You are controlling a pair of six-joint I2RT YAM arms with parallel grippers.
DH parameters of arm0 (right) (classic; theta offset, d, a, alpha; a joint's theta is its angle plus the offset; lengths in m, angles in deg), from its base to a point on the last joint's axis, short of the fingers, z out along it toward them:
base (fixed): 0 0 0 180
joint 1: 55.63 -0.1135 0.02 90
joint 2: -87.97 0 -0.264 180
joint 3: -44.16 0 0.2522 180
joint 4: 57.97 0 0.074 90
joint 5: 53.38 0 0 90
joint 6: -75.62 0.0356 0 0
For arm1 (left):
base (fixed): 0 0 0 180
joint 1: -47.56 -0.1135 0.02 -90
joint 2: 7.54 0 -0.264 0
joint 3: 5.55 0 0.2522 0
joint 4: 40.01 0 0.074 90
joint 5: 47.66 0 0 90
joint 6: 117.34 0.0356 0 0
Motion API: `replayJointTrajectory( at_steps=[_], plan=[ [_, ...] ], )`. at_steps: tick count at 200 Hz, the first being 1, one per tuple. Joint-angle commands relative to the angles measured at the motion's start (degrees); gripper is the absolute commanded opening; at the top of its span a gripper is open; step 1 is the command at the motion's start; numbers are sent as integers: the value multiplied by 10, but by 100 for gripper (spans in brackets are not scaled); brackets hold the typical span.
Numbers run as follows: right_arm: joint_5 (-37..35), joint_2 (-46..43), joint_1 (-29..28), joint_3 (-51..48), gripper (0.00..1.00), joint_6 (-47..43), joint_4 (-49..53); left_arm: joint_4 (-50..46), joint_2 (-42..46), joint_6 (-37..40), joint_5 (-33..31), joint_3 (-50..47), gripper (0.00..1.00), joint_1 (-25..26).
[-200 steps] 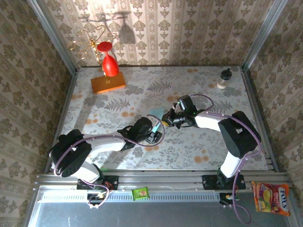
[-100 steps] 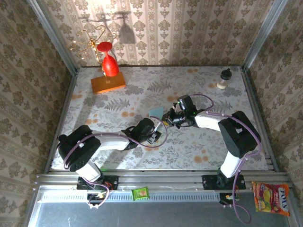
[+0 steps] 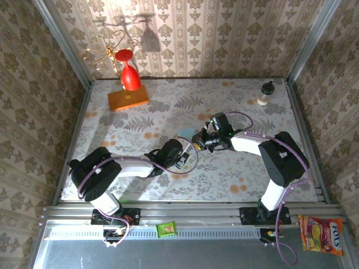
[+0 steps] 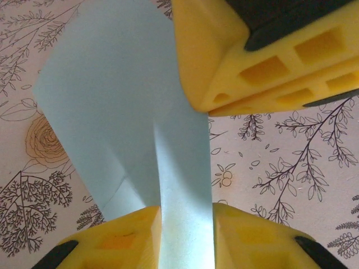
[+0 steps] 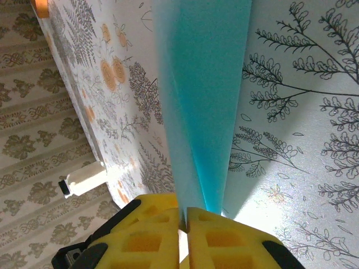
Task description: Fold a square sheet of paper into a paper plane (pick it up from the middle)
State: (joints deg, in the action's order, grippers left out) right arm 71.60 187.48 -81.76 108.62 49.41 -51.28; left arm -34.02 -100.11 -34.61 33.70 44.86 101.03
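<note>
An orange block [image 3: 128, 99] sits at the far left corner of the worktop [image 3: 241, 115], with a red glass [image 3: 130, 77] hanging upside down from the gold rack on it. The left gripper [image 4: 185, 218] reaches in toward the middle. Its jaws stand a little apart, and a raised strip of the paper plane [image 4: 112, 101] runs straight up through the gap, touching both yellow fingers [image 4: 112, 241]. It is not clear whether they press on it. The paper is light blue and part-folded, with slanted edges and a crease. It spreads out beyond those jaws, mostly to their left in the wrist view, and lies on the flowered surface.

In the overhead view the paper is a small blue patch near the middle of the worktop, between the two grippers. The right gripper [image 5: 184, 216] comes in from the right. Its jaws are closed tight, finger against finger, and the narrow end of the paper tapers into the seam between them. The paper widens as it runs away from them. A small white bottle [image 3: 267, 93] stands well apart at the far right.
</note>
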Motion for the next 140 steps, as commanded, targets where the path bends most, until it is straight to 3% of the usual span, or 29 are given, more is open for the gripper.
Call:
replayJointTrajectory(
  at_steps=[1,59,140],
  plan=[
    [14,2,4,18,19,4,21,9,-6,1,-1,-5,26,-7],
    [-1,-31,47,-5,43,-36,34,34,10,-35,29,-31,20,-24],
    [-31,-40,65,-19,44,-75,65,70,26,-142,177,-55,13,-86]
  ],
)
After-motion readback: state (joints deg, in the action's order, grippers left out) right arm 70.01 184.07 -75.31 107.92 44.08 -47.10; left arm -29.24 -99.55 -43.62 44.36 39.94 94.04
